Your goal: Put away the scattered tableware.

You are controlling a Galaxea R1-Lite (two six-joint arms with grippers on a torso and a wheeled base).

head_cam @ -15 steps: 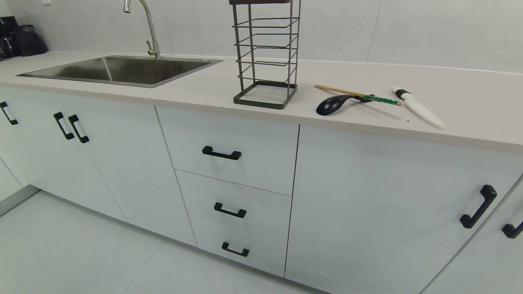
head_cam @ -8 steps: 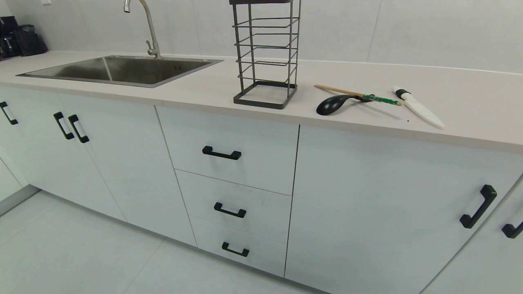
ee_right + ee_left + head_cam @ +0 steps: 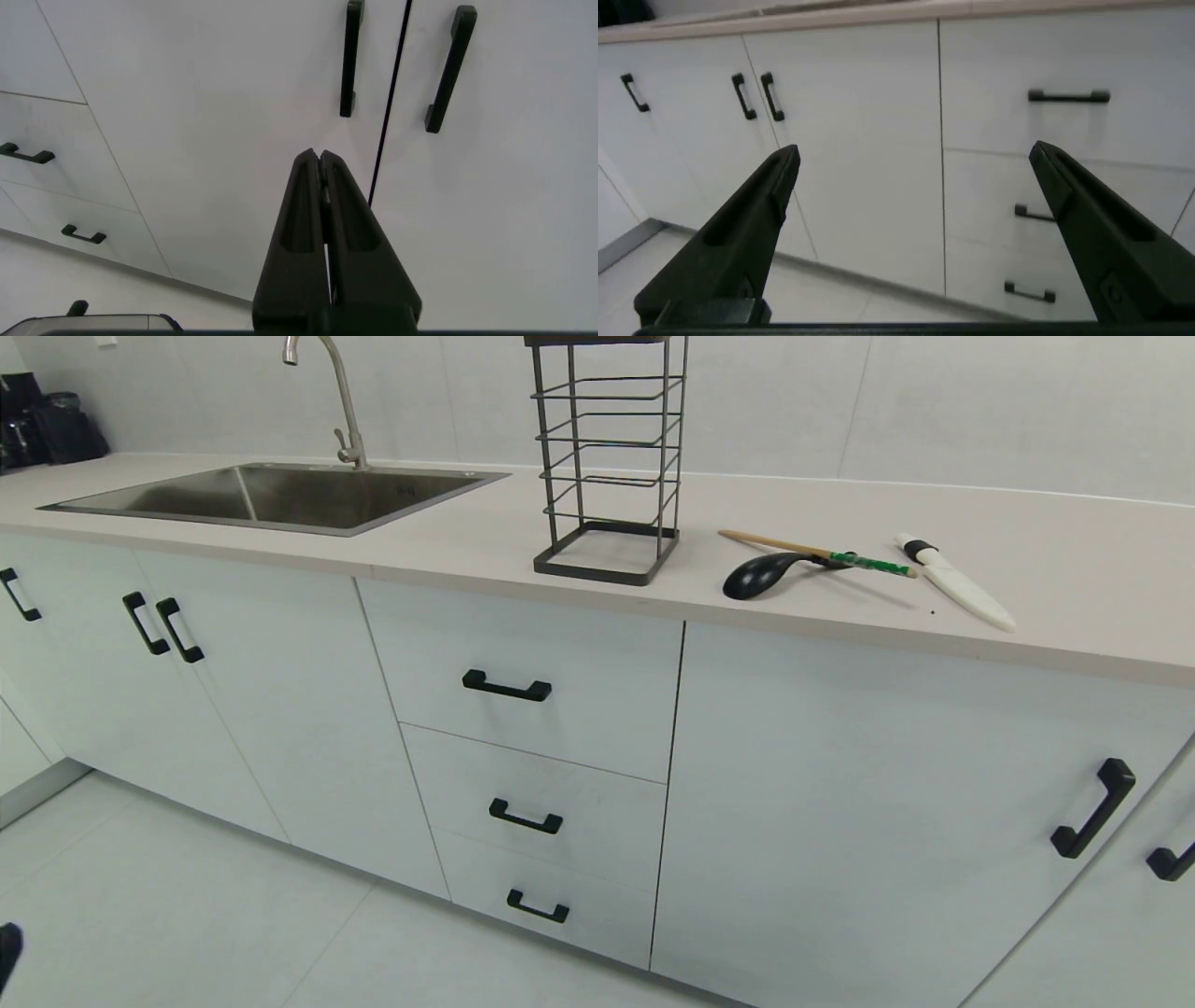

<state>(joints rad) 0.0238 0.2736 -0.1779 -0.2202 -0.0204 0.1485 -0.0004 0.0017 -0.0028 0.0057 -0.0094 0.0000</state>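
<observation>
Pale desk (image 3: 448, 546) ran across the kitchen above white cabinets, with a sink (image 3: 271, 495) at its left end and a wire rack (image 3: 607, 457) standing upright near the middle. Right of the rack lay the scattered pieces: a black spoon (image 3: 761, 574) with its bowl toward the rack, chopsticks (image 3: 817, 553) resting across the spoon's handle, and a white knife (image 3: 957, 583) just beyond their green tips, near the front edge.

Both arms hung low, well apart from all of it and facing the cabinet fronts. My left fingers (image 3: 752, 224) were spread wide with nothing between them. My right fingers (image 3: 320, 163) were pressed together, also holding nothing.

I judged all three pieces light and stiff. The spoon looked smooth and likely to slip, so I would take it at the handle once the chopsticks were off it. The chopsticks were thin and apt to roll. I would pinch them where the spoon props them off the desk. For the knife I would grip by the black band, though I could not tell which end was the blade.
</observation>
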